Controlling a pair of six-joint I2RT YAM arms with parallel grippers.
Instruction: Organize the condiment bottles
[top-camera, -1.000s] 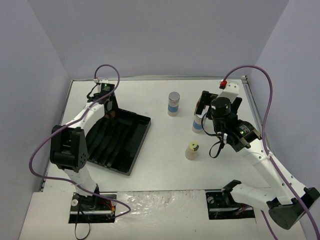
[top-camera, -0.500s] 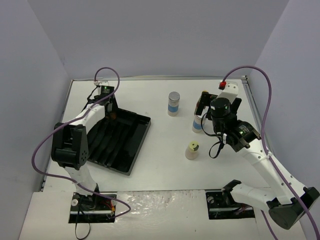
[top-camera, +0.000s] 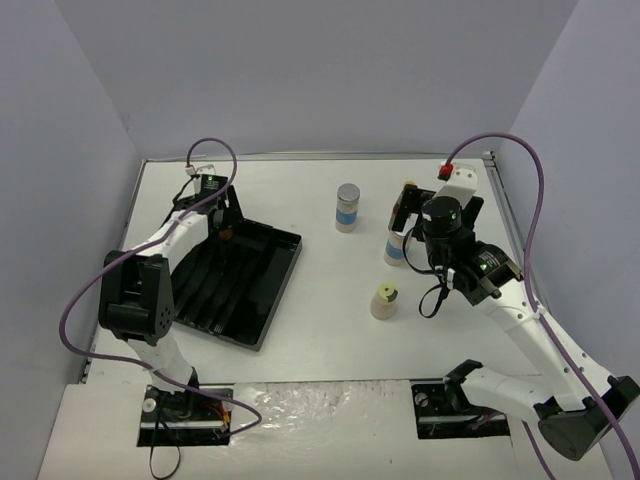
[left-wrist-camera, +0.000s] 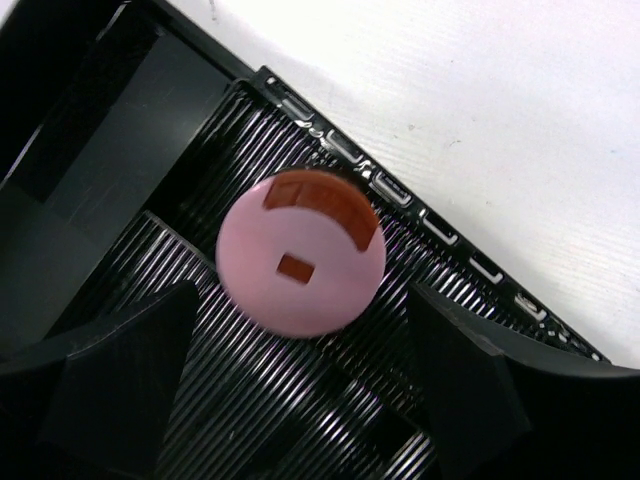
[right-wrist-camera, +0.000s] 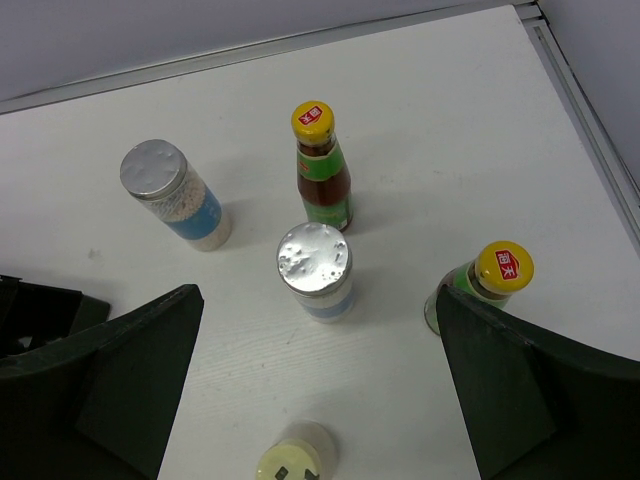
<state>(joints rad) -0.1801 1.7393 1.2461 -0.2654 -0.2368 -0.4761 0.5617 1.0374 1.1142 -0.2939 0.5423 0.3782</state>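
A pink-capped bottle (left-wrist-camera: 300, 250) stands upright in the far corner of the black ridged tray (left-wrist-camera: 250, 400). My left gripper (left-wrist-camera: 300, 390) hangs over it, open, with a finger well clear on either side of the cap. In the right wrist view a silver-lidded bottle (right-wrist-camera: 313, 260) stands between and ahead of the open right gripper (right-wrist-camera: 315, 390). A second silver-lidded bottle (right-wrist-camera: 155, 170) stands to its left. Two dark bottles with yellow caps (right-wrist-camera: 322, 175) (right-wrist-camera: 490, 280) stand behind and to the right, the latter close by the right finger. A pale-yellow-capped bottle (right-wrist-camera: 295, 460) is nearest.
In the top view the tray (top-camera: 255, 290) lies at the left of the white table (top-camera: 300, 340), tilted, with the left gripper (top-camera: 222, 215) over its far corner. The right gripper (top-camera: 407, 215) hovers over the bottle cluster. Walls close the table on three sides.
My left gripper has gone from shut on the pink-capped bottle to open, leaving the bottle standing in the tray. The right arm has hardly moved.
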